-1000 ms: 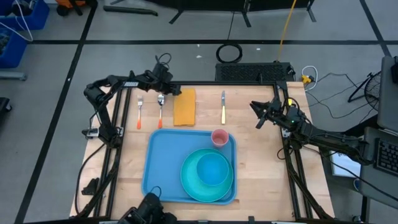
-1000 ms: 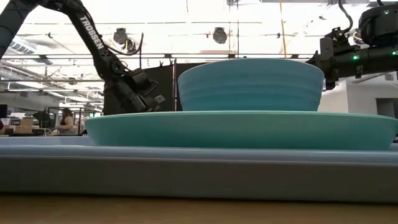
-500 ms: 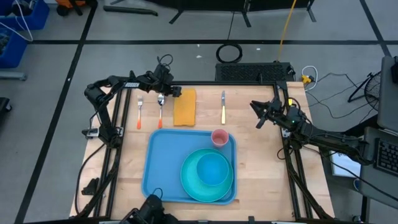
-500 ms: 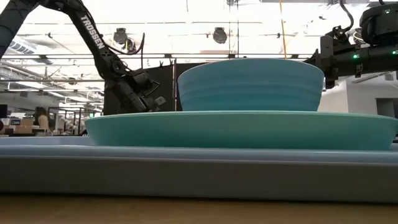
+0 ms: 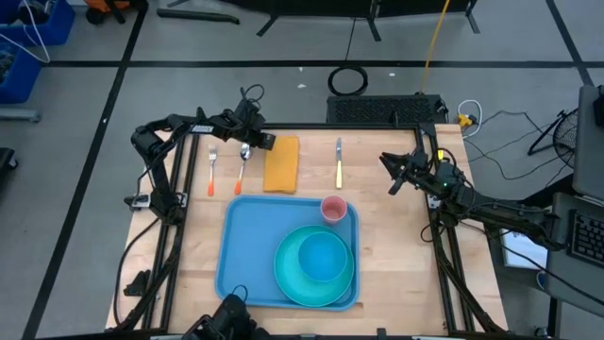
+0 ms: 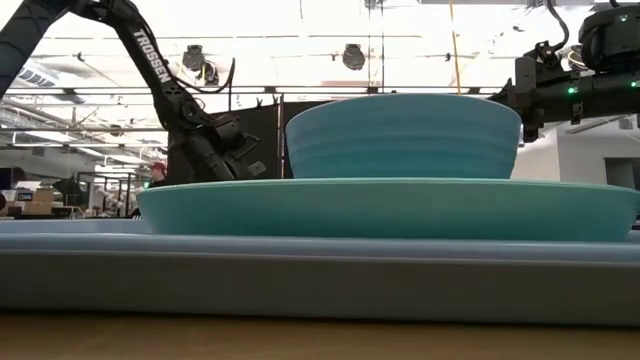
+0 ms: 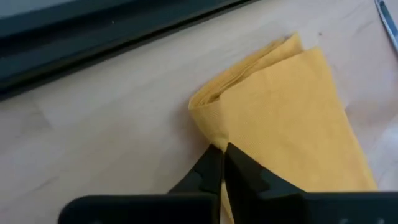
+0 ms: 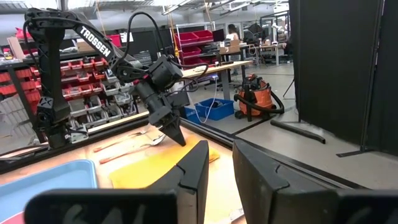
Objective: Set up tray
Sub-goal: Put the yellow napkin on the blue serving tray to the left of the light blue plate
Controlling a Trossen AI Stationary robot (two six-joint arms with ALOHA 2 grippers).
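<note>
My left hand (image 5: pixel 267 143) is down at the far corner of the yellow napkin (image 5: pixel 280 162), fingers pinched together on the folded edge; in the wrist view the fingertips (image 7: pixel 219 163) meet right at the fold, so I judge the napkin is gripped, though only by a thin bite. The tray (image 5: pixel 247 247) sits well behind my hand, toward the near side of the counter (image 5: pixel 387 246), already carrying the turquoise plate (image 5: pixel 287 274), the bowl (image 5: pixel 321 257) on it and the pink cup (image 5: pixel 333 208). The spoon (image 5: pixel 243 165) and fork (image 5: pixel 212 168) lie just beside my hand on its outer side; the knife (image 5: pixel 338 162) is past the napkin.

To do this well: keep the pinch firm, lift straight up enough that the napkin clears the counter, and don't drag it into the spoon. Carry it over the tray's rim to the bare part beside the plate. The layers could fan open or slip.

My right hand (image 5: pixel 394 176) waits near the counter's right edge, fingers apart.
</note>
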